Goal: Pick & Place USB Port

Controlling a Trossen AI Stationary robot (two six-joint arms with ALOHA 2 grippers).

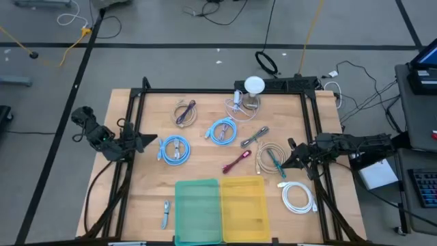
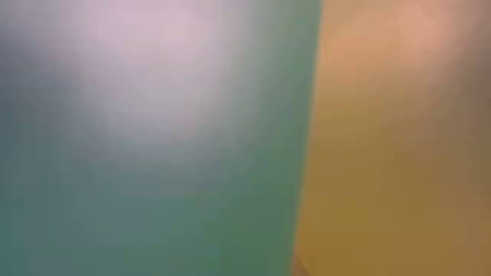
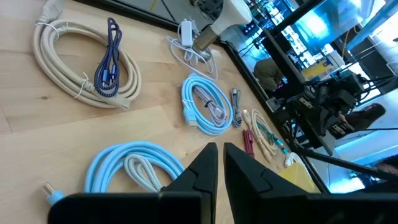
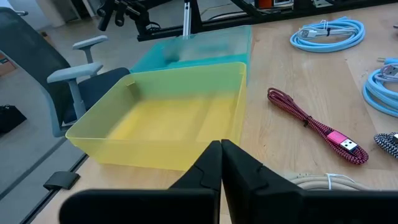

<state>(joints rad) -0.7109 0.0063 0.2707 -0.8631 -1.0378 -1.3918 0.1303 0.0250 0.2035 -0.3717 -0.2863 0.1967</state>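
Note:
Several coiled USB cables lie flat on the wooden table. A red braided cable [image 1: 237, 162] [image 4: 309, 121] lies in the middle, with a grey braided one [image 1: 254, 137] beyond it. Two light-blue coils [image 1: 174, 150] [image 1: 223, 131] lie left of centre. A beige coil carries a purple cable [image 1: 184, 113], another a teal cable [image 1: 271, 158]. My left gripper [image 1: 151, 141] [image 3: 219, 152] hovers shut at the table's left edge, beside the nearer blue coil [image 3: 134, 165]. My right gripper [image 1: 287, 156] [image 4: 221, 148] hovers shut at the right side, by the beige-teal coil.
A green bin [image 1: 198, 210] and a yellow bin [image 1: 242, 208] [image 4: 168, 118] stand side by side at the near edge and fill the low view. A white coil [image 1: 298, 197], a small plug piece [image 1: 166, 213], a white charger [image 1: 239, 102] and a white round-topped object [image 1: 254, 85] also sit here.

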